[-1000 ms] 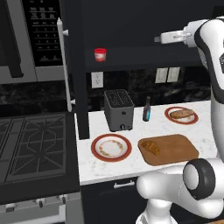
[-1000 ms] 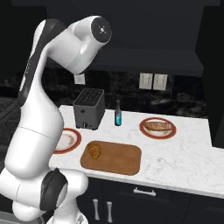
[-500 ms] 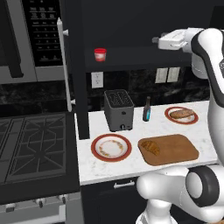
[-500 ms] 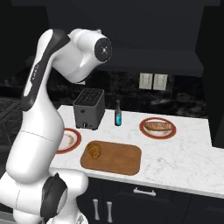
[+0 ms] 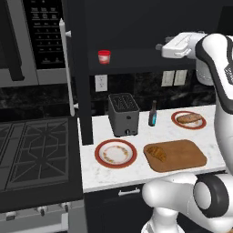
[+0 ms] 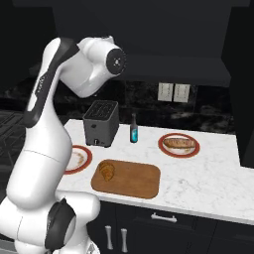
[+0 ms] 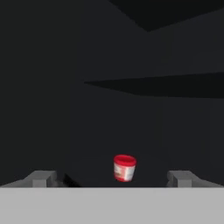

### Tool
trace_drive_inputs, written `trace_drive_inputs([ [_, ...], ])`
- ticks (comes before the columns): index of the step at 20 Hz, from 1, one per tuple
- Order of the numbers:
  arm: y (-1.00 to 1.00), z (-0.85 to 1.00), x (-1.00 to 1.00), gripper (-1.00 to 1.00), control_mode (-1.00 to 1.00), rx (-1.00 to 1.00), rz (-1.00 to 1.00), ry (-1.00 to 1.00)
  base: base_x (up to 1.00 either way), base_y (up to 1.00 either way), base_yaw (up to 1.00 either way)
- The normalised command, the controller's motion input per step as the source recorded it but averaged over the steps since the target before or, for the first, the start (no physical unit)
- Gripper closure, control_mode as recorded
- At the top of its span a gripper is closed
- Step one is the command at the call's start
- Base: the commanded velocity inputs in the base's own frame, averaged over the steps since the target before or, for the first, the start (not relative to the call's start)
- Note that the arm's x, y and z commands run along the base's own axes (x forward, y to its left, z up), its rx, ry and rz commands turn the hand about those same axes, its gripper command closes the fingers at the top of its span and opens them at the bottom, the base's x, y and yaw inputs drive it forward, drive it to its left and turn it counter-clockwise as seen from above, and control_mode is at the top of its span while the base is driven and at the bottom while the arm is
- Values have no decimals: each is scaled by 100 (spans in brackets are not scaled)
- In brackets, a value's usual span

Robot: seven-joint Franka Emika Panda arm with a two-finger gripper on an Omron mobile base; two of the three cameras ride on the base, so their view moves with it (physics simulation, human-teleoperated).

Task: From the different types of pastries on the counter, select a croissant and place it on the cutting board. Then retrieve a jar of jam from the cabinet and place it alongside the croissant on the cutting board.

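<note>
The jar of jam (image 5: 104, 57), red-lidded with a pale band, stands on the inner shelf of the dark cabinet (image 5: 136, 27). My gripper (image 5: 158, 47) hangs at shelf height well to the jar's right, pointing at it. In the hand view the jar (image 7: 124, 167) sits far ahead between my open fingertips (image 7: 41, 178), and the gripper (image 7: 113, 179) holds nothing. The croissant (image 5: 156, 153) lies on the left part of the cutting board (image 5: 182, 157) on the counter (image 5: 136, 175). From the right base view, the croissant (image 6: 106, 169) rests on the board (image 6: 134, 181).
An oblong pastry lies on a red-rimmed plate (image 5: 189, 119) at the back right. A second plate (image 5: 115, 153) sits left of the board. A toaster (image 5: 123, 113) and a dark bottle (image 5: 153, 113) stand behind. Stove (image 5: 32, 150) and microwave (image 5: 41, 36) lie to the left.
The hand has edged left along the cabinet opening toward the jar, staying open. The croissant, board and plates have not moved.
</note>
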Motion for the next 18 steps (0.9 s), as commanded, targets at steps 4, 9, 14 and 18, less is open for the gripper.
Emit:
trace_drive_inputs([
  [4,0,0,9,-100,-100,-16,0,0,0,0,0],
  [9,1,-14,5,-100,-100,-1,2,0,0,0,0],
  [14,24,-89,48,-100,-100,-1,21,9,0,0,0],
  [18,10,-30,64,-100,-100,1,11,4,0,0,0],
])
